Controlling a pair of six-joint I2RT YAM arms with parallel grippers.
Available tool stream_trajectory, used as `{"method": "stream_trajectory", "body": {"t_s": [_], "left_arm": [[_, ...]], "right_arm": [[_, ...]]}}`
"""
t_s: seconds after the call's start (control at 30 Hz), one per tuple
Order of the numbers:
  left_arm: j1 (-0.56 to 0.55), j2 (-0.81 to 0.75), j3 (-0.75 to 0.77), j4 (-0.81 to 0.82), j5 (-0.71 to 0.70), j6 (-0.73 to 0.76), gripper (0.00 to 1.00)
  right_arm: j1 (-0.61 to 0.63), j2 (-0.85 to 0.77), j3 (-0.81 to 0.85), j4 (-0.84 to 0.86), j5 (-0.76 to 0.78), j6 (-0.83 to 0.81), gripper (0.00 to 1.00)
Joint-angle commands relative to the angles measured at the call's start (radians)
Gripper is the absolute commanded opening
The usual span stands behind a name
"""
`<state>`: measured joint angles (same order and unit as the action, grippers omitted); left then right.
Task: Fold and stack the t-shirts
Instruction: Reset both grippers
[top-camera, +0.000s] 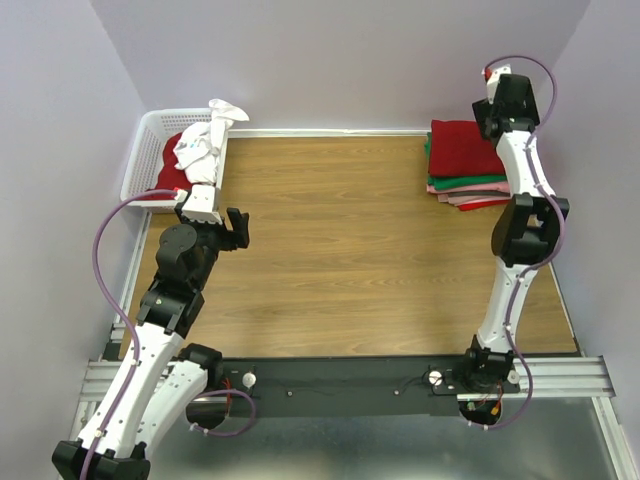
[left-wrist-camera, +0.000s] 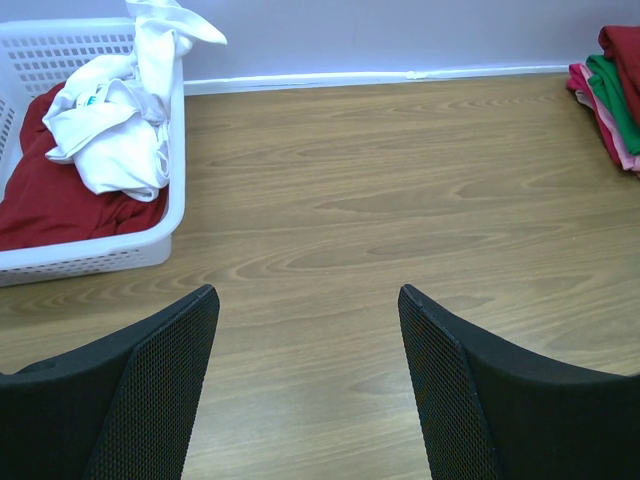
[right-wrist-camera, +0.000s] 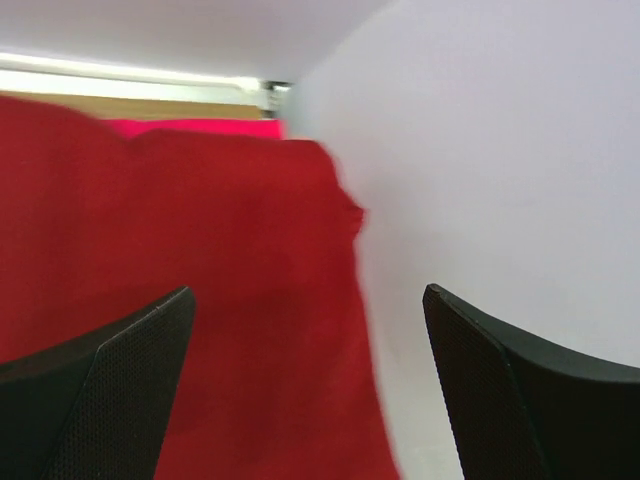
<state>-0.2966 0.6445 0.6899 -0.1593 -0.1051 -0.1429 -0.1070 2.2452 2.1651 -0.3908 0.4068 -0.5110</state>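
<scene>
Left gripper (left-wrist-camera: 305, 300) agape near basket (left-wrist-camera: 100, 258), right gripper (right-wrist-camera: 310, 300) agape above folded t-shirts (right-wrist-camera: 200, 230), arm (top-camera: 527, 180) outstretched.

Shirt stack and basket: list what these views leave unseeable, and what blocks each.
Top external: folded stack, right side behind the right arm.
Left wrist: same stack cut by the right frame edge.
Right wrist: blurred red cloth and a pink strip; other lower layers hidden.
Left wrist: red shirt in basket mostly under white shirt.
</scene>
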Motion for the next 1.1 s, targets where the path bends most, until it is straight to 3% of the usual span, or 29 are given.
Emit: {"method": "stream_trajectory", "body": {"t_s": [0.0,0.33,0.47,0.8,1.07], "left_arm": [[-0.001,-0.011,0.003,0.017,-0.016,0.016,0.80],[-0.001,-0.031,0.002,0.024,-0.024,0.017,0.82],[-0.001,-0.045,0.003,0.024,-0.027,0.017,0.84],[-0.001,-0.082,-0.003,0.032,-0.028,0.011,0.93],[-0.001,-0.118,0.025,0.032,-0.053,-0.003,0.95]], "right_arm": [[-0.007,-0.127,-0.138,0.024,-0.218,0.077,1.00],[0.001,-0.422,-0.519,0.063,-0.708,0.181,1.00],[0.007,-0.551,-0.651,0.069,-0.792,0.201,1.00],[0.010,-0.922,-0.955,0.069,-0.847,0.207,1.00],[0.009,-1.212,-1.056,0.069,-0.674,0.283,1.00]]}}
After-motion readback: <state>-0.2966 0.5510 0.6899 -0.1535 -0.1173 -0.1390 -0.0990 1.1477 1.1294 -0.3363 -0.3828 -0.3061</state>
